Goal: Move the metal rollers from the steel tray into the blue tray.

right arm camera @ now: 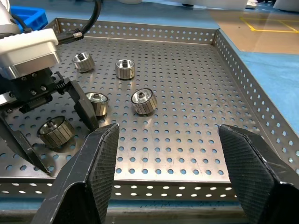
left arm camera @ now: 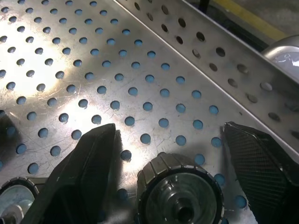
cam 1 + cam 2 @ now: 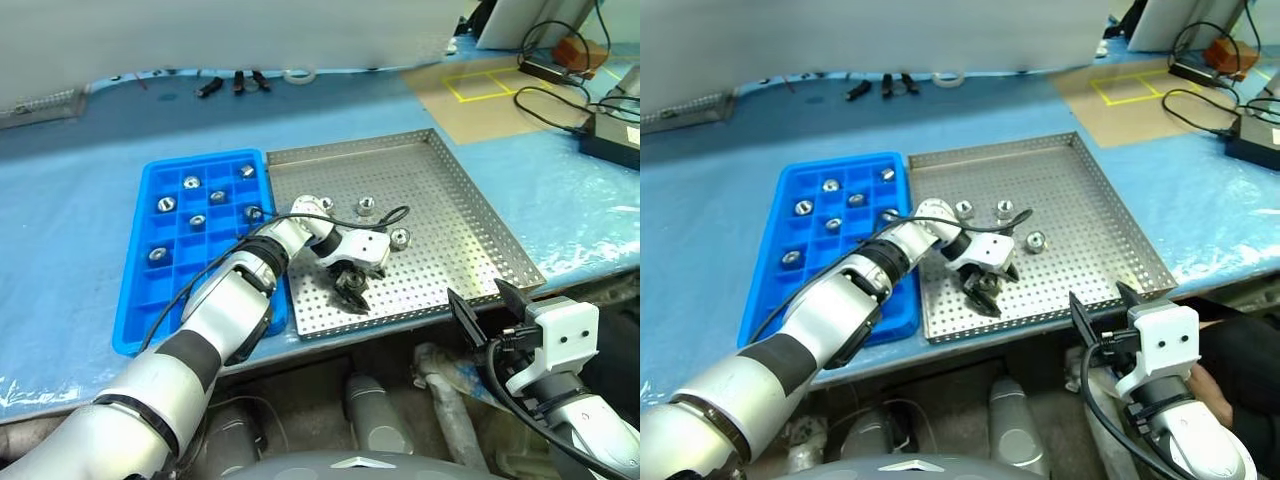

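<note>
Nearest us, our right tool (image 3: 490,305) hangs open off the steel tray's (image 3: 470,195) front edge. Our left tool (image 1: 46,135) stands open astride one roller (image 1: 56,131); four more rollers (image 1: 144,101) lie beyond. Others sit in the blue tray (image 3: 150,215) alongside.

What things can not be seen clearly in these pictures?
- Blue tray: the left arm covers its near right compartments in the head views, so rollers there cannot be counted.
- Roller between the open left gripper fingers: cut off by the left wrist view's edge.
- Small dark items on the far table: too small to name.
- Right gripper: open, holding nothing.
</note>
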`<action>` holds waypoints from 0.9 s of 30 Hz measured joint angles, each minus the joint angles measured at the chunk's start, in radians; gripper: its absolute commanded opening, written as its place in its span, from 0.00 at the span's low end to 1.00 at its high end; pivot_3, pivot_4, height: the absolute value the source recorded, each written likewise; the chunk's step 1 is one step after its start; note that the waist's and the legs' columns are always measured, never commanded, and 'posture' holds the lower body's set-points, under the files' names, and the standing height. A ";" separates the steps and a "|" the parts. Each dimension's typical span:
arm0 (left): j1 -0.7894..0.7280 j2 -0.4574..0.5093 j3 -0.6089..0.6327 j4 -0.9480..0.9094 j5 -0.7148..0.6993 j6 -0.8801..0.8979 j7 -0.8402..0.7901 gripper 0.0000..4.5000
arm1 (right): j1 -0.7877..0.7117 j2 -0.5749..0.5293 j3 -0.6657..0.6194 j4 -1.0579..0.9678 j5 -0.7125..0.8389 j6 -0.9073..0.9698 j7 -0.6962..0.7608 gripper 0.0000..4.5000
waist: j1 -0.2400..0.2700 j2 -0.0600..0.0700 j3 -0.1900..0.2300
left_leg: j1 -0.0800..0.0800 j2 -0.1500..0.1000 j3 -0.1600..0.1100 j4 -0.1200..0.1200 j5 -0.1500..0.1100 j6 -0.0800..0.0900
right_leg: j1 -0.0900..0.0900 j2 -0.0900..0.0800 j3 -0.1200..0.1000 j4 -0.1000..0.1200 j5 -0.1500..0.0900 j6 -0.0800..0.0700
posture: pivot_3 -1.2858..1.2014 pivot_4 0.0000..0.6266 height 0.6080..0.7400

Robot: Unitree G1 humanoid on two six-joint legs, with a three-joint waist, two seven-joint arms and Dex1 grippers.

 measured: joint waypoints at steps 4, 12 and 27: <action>0.000 0.009 0.001 0.006 0.015 -0.008 0.004 0.87 | -0.015 -0.001 0.001 0.000 -0.005 0.007 0.001 0.80 | -0.019 0.000 0.000 | 0.005 0.000 -0.003 0.002 -0.003 0.004 | 0.014 -0.001 -0.004 -0.010 0.000 0.000 | 0.20 0.24 1.00; 0.004 0.015 0.012 0.008 0.026 -0.011 0.003 0.74 | -0.048 -0.003 0.010 0.005 -0.015 0.019 0.009 0.80 | -0.045 0.000 0.000 | 0.008 -0.007 -0.005 0.003 -0.006 0.008 | 0.024 -0.007 -0.005 -0.015 0.000 -0.001 | 0.21 0.24 1.00; 0.014 0.018 0.111 0.009 -0.035 0.033 -0.010 0.38 | -0.115 -0.019 0.009 0.016 -0.018 0.043 0.040 0.80 | -0.067 0.000 0.000 | 0.008 -0.018 -0.008 0.008 -0.012 0.018 | 0.032 -0.021 -0.009 -0.020 0.000 -0.001 | 0.24 0.24 1.00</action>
